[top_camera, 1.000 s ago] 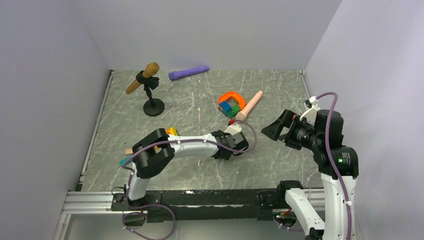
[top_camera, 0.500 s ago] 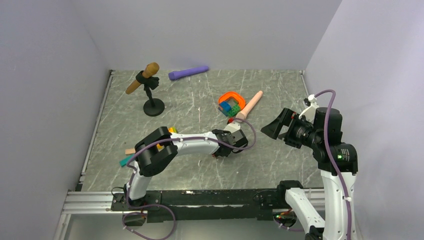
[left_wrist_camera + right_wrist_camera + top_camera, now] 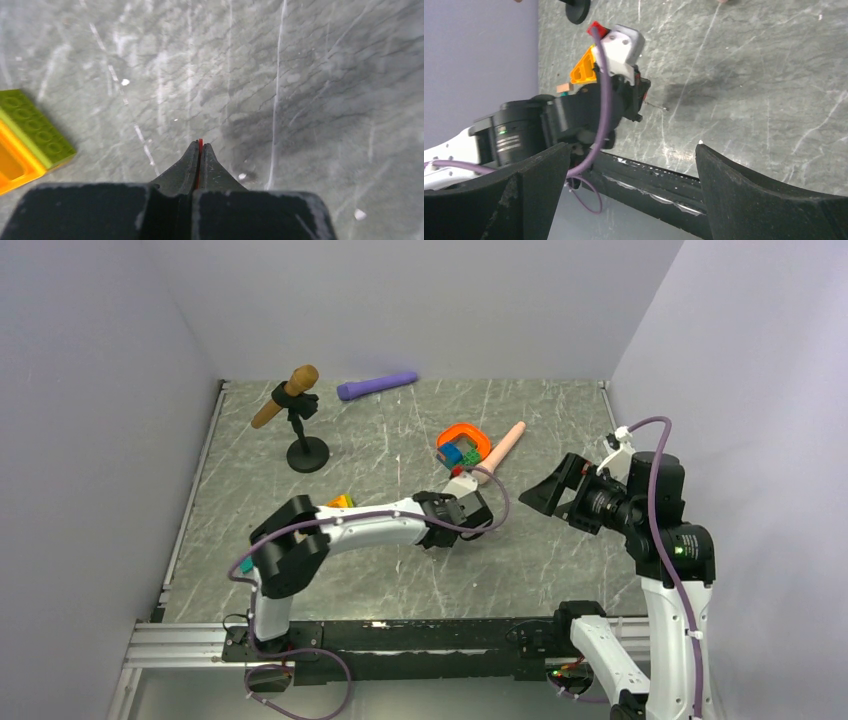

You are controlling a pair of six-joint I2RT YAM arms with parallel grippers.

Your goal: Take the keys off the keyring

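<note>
Keys (image 3: 200, 143), a red sliver, sit pinched in the left gripper's (image 3: 199, 150) pressed-together tips, well clear of the orange toy ring enclosing blue and green blocks (image 3: 456, 454). The right gripper (image 3: 634, 160) is spread wide.

No text, number or brand can be read. A joint of the left arm (image 3: 569, 112) carries a small printed label (image 3: 509, 143), but its lettering is too blurred to read.

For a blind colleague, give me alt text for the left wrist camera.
The left gripper is shut on a red key, only a sliver showing between its fingertips, over a grey marbled table. At the left edge sit green and orange blocks.
</note>
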